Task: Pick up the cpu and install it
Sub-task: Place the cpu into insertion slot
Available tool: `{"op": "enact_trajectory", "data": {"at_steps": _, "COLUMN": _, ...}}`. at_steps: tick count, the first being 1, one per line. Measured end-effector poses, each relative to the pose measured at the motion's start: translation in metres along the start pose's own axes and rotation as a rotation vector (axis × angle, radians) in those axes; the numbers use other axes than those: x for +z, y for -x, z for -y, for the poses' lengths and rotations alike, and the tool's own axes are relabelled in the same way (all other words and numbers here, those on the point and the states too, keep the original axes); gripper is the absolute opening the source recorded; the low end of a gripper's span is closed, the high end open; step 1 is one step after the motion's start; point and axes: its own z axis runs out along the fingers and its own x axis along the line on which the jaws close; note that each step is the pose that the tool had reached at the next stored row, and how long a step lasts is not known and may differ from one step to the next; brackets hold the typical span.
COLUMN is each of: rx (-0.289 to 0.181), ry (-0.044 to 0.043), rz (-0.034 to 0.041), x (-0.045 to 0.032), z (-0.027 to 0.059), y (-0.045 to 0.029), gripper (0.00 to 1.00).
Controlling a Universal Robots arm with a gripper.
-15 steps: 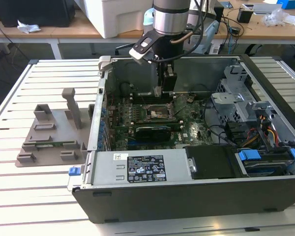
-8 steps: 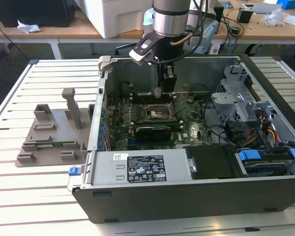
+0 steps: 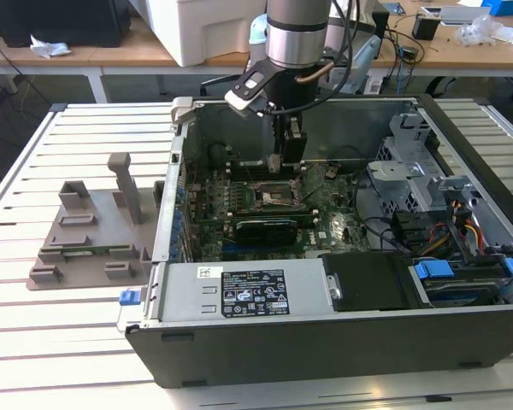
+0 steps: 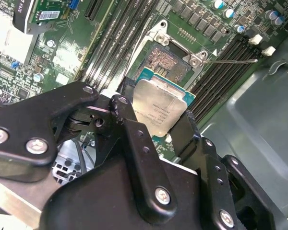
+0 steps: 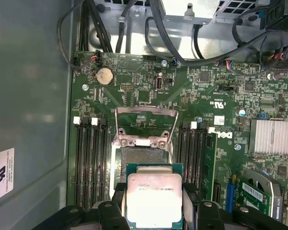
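Note:
My gripper [image 4: 157, 120] is shut on the cpu [image 4: 161, 109], a flat square chip with a shiny silver top and a green edge, gripped on two opposite sides by the black fingers [image 4: 127, 112]. In the first wrist view the cpu [image 5: 154, 199] hangs just short of the open socket [image 5: 141, 159], whose metal load plate [image 5: 146, 125] is swung up. In the exterior view my gripper [image 3: 282, 162] reaches down into the open computer case, just above the socket [image 3: 274, 198] on the green motherboard.
Memory slots [image 5: 89, 163] flank the socket on both sides. A black card with a fan [image 3: 256, 229] lies in front of the socket. Cables [image 5: 192, 48] run along the board's far edge. A grey plastic tray [image 3: 90, 239] sits outside the case at the exterior view's left.

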Motion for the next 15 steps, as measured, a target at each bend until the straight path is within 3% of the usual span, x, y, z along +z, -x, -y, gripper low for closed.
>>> {"op": "enact_trajectory", "data": {"at_steps": 9, "rx": 0.000, "ry": -0.0001, "rz": 0.0005, "x": 0.0209, "z": -0.0001, "y": -0.0007, "gripper": 0.55}}
{"op": "enact_trajectory", "data": {"at_steps": 15, "rx": 0.001, "ry": -0.0001, "rz": 0.0014, "x": 0.0251, "z": 0.0021, "y": -0.0009, "gripper": 0.55}}
